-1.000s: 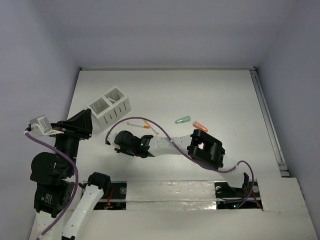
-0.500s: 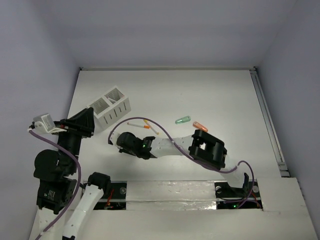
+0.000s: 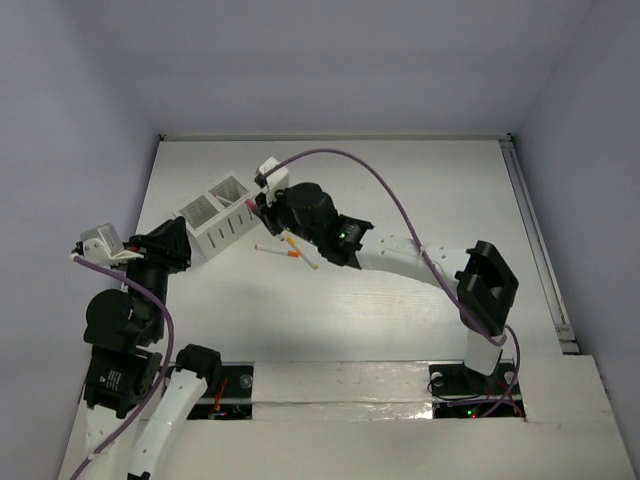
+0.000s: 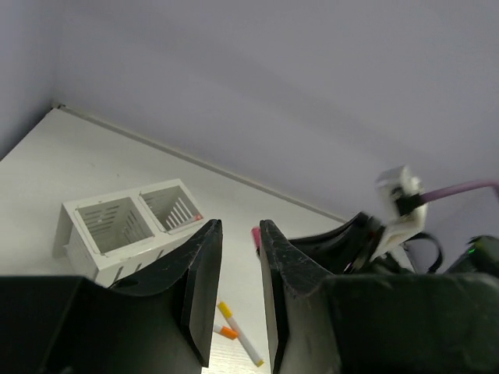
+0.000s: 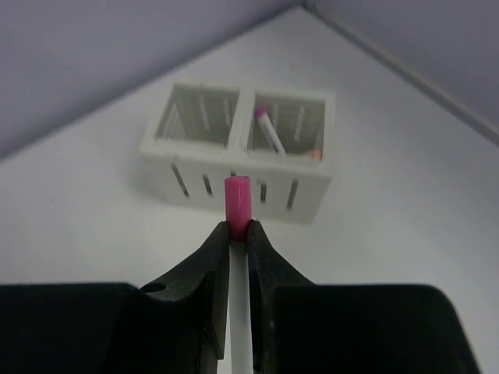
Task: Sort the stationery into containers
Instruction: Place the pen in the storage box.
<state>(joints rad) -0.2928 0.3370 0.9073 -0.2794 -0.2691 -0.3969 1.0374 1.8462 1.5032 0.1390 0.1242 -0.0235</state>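
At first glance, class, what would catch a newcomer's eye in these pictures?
The right gripper, shut on a pink-capped pen, hangs near the white two-compartment box. One compartment already holds another pen; two loose pens lie on the table beside it.

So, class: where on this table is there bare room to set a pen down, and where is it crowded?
Free: the table's right half, between right arm and side rail; the far strip behind the two-compartment box. Crowded: around the box, with right gripper, left gripper and loose pens.
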